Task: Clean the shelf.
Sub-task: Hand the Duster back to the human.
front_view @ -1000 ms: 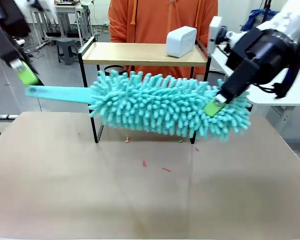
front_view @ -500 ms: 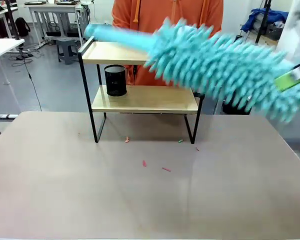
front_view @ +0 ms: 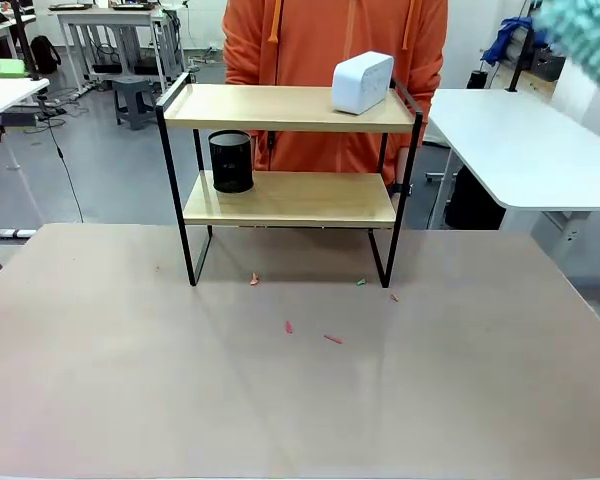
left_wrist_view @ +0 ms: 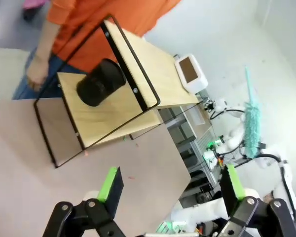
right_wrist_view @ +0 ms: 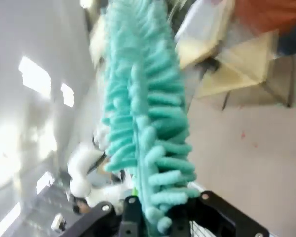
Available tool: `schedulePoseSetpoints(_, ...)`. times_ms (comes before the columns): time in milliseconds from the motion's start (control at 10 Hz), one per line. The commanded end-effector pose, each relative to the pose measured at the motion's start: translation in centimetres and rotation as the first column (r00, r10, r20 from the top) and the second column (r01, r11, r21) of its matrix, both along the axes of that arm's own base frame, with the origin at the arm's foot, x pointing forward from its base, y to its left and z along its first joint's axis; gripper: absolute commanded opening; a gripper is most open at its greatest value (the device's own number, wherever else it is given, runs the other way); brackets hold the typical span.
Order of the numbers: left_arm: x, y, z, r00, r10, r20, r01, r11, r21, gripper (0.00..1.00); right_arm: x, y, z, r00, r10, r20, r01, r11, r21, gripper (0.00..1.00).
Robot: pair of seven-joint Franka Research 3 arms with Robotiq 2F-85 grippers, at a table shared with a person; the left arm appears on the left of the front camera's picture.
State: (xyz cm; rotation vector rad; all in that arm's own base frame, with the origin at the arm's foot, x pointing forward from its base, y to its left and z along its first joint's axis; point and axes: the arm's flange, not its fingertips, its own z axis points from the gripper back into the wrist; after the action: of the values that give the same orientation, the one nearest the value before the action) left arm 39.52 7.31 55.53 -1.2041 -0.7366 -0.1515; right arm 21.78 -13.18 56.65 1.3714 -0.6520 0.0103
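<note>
The shelf [front_view: 290, 108] stands at the table's far side, with two light wooden boards in a black frame. A black cup [front_view: 231, 160] is on its lower board and a white box [front_view: 363, 82] on the top board. A fluffy turquoise duster [right_wrist_view: 143, 123] rises from my right gripper [right_wrist_view: 153, 215], which is shut on its fluffy end; the duster's tip [front_view: 580, 25] shows at the top right of the front view. My left gripper [left_wrist_view: 171, 180] hangs open and empty above the table, looking at the shelf [left_wrist_view: 113, 98] from the side.
A person in an orange top [front_view: 335, 40] stands behind the shelf, one hand [left_wrist_view: 37, 74] beside it. Small red and green crumbs [front_view: 288, 326] lie on the brown table [front_view: 300, 400] in front of the shelf. A white table [front_view: 520, 140] stands at the right.
The duster has swung from in front of the shelf up and off to the top right with my right gripper. My left gripper has left the handle end and opened wide.
</note>
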Motion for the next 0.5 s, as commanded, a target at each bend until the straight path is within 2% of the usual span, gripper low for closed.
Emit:
schedulePoseSetpoints(0,-0.9,2.2,0.7,0.999,0.033,-0.004,-0.033,0.999,0.002,1.00,2.0,0.4,-4.2,0.988,-0.095,-0.125,0.110,0.987,0.118,0.00)
schedulePoseSetpoints(100,-0.9,2.2,0.7,0.999,0.033,-0.004,-0.033,0.999,0.002,1.00,3.0,0.3,-6.3,0.970,-0.096,-0.221,0.123,0.986,0.110,0.00)
schedulePoseSetpoints(200,-0.9,2.2,0.7,0.999,0.033,-0.004,-0.033,0.999,0.002,1.00,4.5,0.1,-8.4,0.937,-0.128,-0.324,0.168,0.981,0.099,0.00)
schedulePoseSetpoints(400,-0.9,2.2,0.7,0.999,0.033,-0.004,-0.033,0.999,0.002,1.00,7.2,-0.4,-11.9,0.874,-0.149,-0.463,0.216,0.972,0.095,0.00)
